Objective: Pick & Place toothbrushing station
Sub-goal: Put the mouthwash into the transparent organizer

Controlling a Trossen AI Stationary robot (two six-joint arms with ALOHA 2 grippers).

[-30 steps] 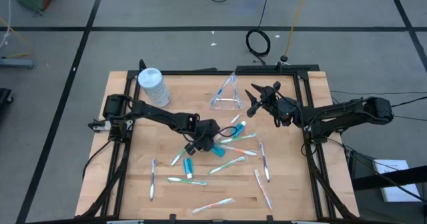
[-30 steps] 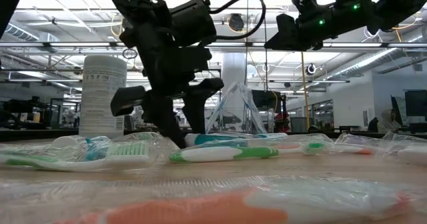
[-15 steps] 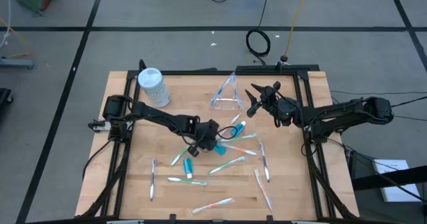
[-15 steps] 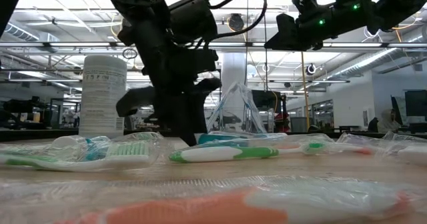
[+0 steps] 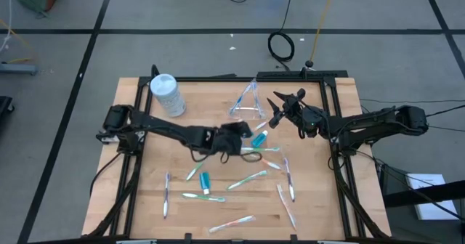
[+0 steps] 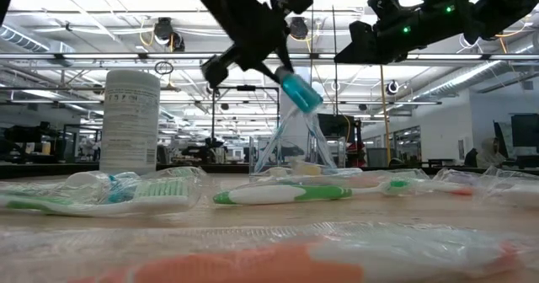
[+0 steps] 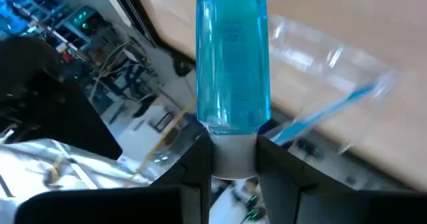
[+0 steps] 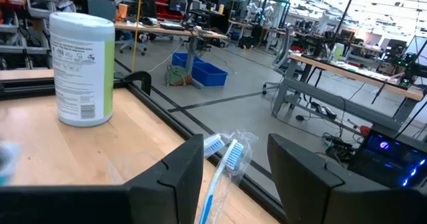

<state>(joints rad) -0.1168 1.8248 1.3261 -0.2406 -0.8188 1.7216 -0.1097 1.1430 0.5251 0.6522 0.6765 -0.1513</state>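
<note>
Mouthwash bottle (image 7: 232,61), small and blue, is pinched by its white cap end in your left end effector (image 5: 234,133), lifted clear of the tabletop (image 5: 138,200) near the middle. In the low view the bottle (image 6: 300,92) hangs tilted in the air. The clear cup (image 5: 248,102) sits just beyond it on the far side, leaning, with two blue-and-white toothbrushes (image 8: 223,164) already in it.

Likely step: carry the bottle to the cup and drop it in. The grip is only on the cap, so move slowly and avoid swinging. Line the bottle over the cup mouth before you let go; the cup looks light and may tip if bumped.

Right end effector (image 5: 280,107) hovers just right of the cup, fingers (image 8: 173,171) parted and empty; keep the left arm clear of it. Loose toothbrushes (image 5: 247,179) lie scattered on the near half of the tabletop.
</note>
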